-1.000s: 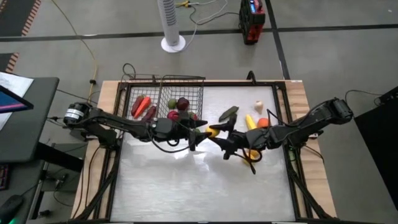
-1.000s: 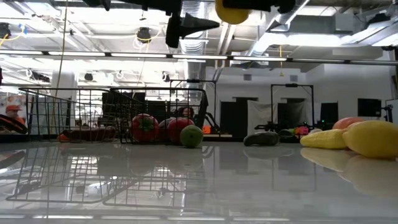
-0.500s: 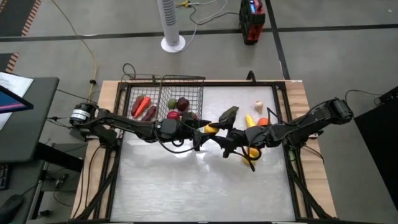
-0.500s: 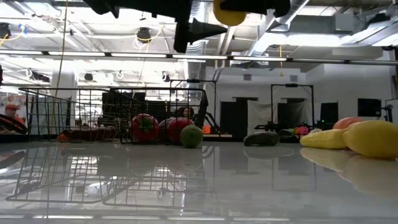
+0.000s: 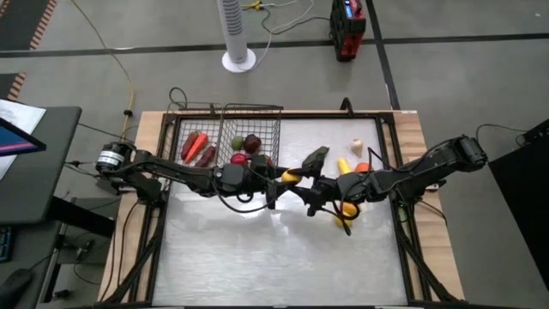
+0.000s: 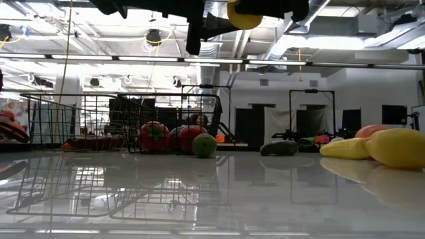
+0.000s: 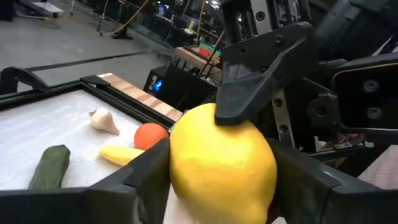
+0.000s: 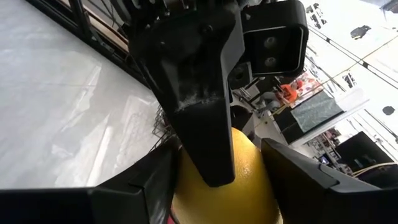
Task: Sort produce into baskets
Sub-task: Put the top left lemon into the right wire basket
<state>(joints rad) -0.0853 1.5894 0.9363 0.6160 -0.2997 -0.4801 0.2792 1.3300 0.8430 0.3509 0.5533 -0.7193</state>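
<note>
While both grippers meet mid-table | left gripper (image 7: pixel 217 186) and right gripper (image 8: pixel 217 186) both clamped on lemon (image 7: pixel 222 163)

The glossy white bench (image 5: pixel 257 257) carries two adjoining baskets (image 5: pixel 225 137) at its far left, plus a dark green piece (image 5: pixel 316 156), yellow produce (image 5: pixel 345 166), an orange (image 5: pixel 363 169) and a pale piece (image 5: pixel 357 148).

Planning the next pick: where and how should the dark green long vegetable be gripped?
Grip the green vegetable across its narrow middle, coming straight down. It lies flat and slanted on the table with nothing touching it, so the fingers should straddle its long axis. The left end effector and right end effector are mid-air, both shut on a lemon.
</note>
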